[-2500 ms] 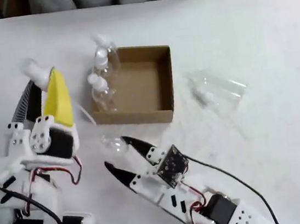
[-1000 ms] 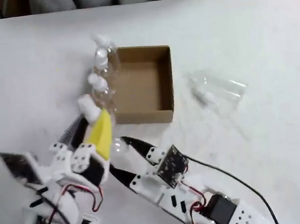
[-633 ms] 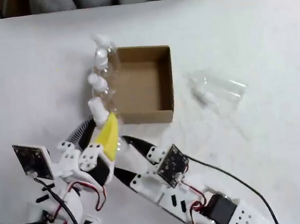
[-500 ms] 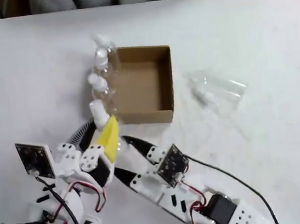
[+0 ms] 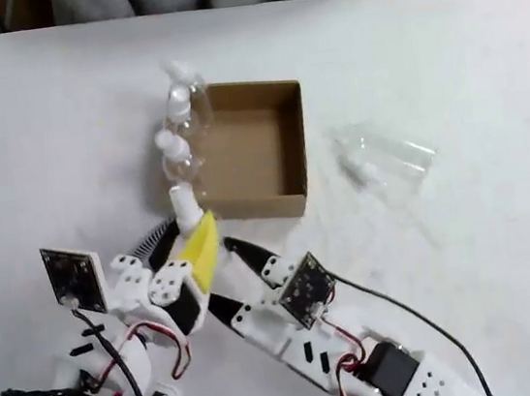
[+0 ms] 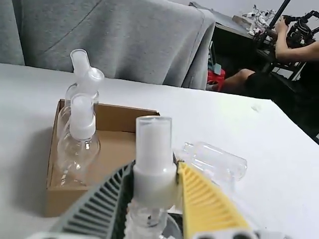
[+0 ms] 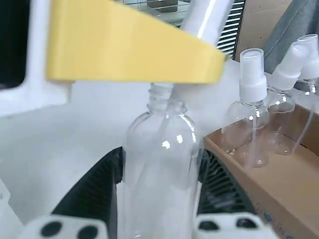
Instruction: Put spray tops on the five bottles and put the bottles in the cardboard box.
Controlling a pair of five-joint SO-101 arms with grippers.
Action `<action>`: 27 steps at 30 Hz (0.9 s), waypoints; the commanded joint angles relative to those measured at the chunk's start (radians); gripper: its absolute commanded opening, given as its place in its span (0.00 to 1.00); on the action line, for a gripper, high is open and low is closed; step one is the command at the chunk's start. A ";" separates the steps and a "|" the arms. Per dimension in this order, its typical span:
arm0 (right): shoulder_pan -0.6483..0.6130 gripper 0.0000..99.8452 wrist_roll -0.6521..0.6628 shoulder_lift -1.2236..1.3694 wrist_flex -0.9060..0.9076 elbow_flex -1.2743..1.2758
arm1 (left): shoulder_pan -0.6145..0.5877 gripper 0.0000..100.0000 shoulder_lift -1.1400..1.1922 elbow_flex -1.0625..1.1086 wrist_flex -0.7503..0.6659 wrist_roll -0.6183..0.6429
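Observation:
My left gripper (image 5: 195, 238), with one yellow and one grey finger, is shut on a white spray top (image 6: 153, 154). It holds the top over a clear bottle (image 7: 159, 164), with the top's tube at the bottle's neck. My right gripper (image 7: 159, 172) is shut on that upright bottle, its black fingers (image 5: 243, 255) pressing on both sides. The cardboard box (image 5: 254, 151) stands just beyond. Three bottles with spray tops (image 5: 185, 106) (image 5: 176, 156) stand along the box's left wall. Another clear bottle (image 5: 383, 163) lies on the table to the right of the box.
The white table (image 5: 442, 57) stretches around the box. Grey cloth (image 6: 114, 40) hangs past the table's far edge. The two arm bases sit well apart at the near edge.
My left gripper has swung from the left of the box to over the bottle in the right gripper, carrying the spray top. The right arm has stayed put.

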 commanded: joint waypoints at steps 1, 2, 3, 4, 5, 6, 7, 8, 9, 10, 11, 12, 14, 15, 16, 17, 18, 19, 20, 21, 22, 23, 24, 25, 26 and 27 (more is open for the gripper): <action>0.016 0.02 -0.002 -0.012 -0.007 0.009 | 0.019 0.02 -0.007 0.002 -0.002 -0.012; 0.016 0.02 -0.002 -0.012 -0.007 0.009 | 0.018 0.02 -0.007 0.002 -0.002 -0.012; 0.016 0.02 -0.002 -0.012 -0.007 0.009 | 0.018 0.02 -0.007 0.002 -0.002 -0.012; 0.016 0.02 -0.002 -0.012 -0.007 0.009 | 0.019 0.02 -0.007 0.002 -0.002 -0.012; 0.016 0.02 -0.002 -0.012 -0.007 0.009 | 0.019 0.03 -0.007 0.002 0.000 -0.012; 0.016 0.02 -0.002 -0.012 -0.007 0.009 | 0.019 0.05 -0.007 0.002 0.000 -0.012; 0.016 0.02 -0.002 -0.012 -0.007 0.009 | 0.019 0.08 -0.007 0.002 0.002 -0.012; 0.016 0.02 -0.002 -0.012 -0.007 0.009 | 0.019 0.12 -0.007 0.002 0.005 -0.012; 0.016 0.02 -0.002 -0.012 -0.007 0.009 | 0.019 0.16 -0.007 0.002 0.020 -0.012; 0.016 0.02 -0.002 -0.012 -0.007 0.009 | 0.019 0.21 -0.007 0.002 0.035 -0.012; 0.016 0.02 -0.002 -0.012 -0.007 0.009 | 0.019 0.24 -0.007 0.002 0.046 -0.012; 0.016 0.02 0.000 -0.012 -0.007 0.009 | 0.019 0.28 -0.007 0.002 0.052 -0.012; 0.022 0.02 0.000 -0.013 -0.007 0.009 | 0.012 0.30 -0.007 0.002 0.055 -0.012; 0.036 0.02 0.000 -0.013 -0.007 0.009 | 0.012 0.30 -0.007 0.002 0.064 -0.014; 0.051 0.02 0.000 -0.013 -0.008 0.009 | 0.012 0.30 -0.007 0.002 0.072 -0.014; 0.068 0.02 0.000 -0.013 -0.015 0.008 | 0.010 0.30 -0.007 0.000 0.071 -0.014; 0.084 0.01 0.000 -0.013 -0.030 0.008 | 0.010 0.30 -0.007 -0.002 0.071 -0.014; 0.096 0.01 0.000 -0.013 -0.041 0.008 | 0.012 0.30 -0.007 -0.006 0.071 -0.014; 0.108 0.01 0.000 -0.013 -0.048 0.008 | 0.013 0.30 -0.008 -0.008 0.066 -0.014; 0.116 0.01 0.000 -0.013 -0.050 0.008 | 0.019 0.30 -0.008 -0.015 0.068 -0.014; 0.119 0.01 0.000 -0.013 -0.050 0.008 | 0.021 0.30 -0.008 -0.029 0.072 -0.014; 0.119 0.01 0.000 -0.013 -0.050 0.008 | 0.022 0.30 -0.008 -0.041 0.072 -0.012; 0.119 0.01 0.000 -0.013 -0.050 0.008 | 0.031 0.30 -0.008 -0.052 0.072 -0.012; 0.119 0.01 0.000 -0.013 -0.050 0.008 | 0.038 0.30 -0.008 -0.057 0.072 -0.012; 0.119 0.01 0.000 -0.013 -0.050 0.008 | 0.041 0.30 -0.008 -0.060 0.072 -0.012; 0.119 0.01 0.000 -0.013 -0.050 0.008 | 0.039 0.30 -0.008 -0.061 0.072 -0.012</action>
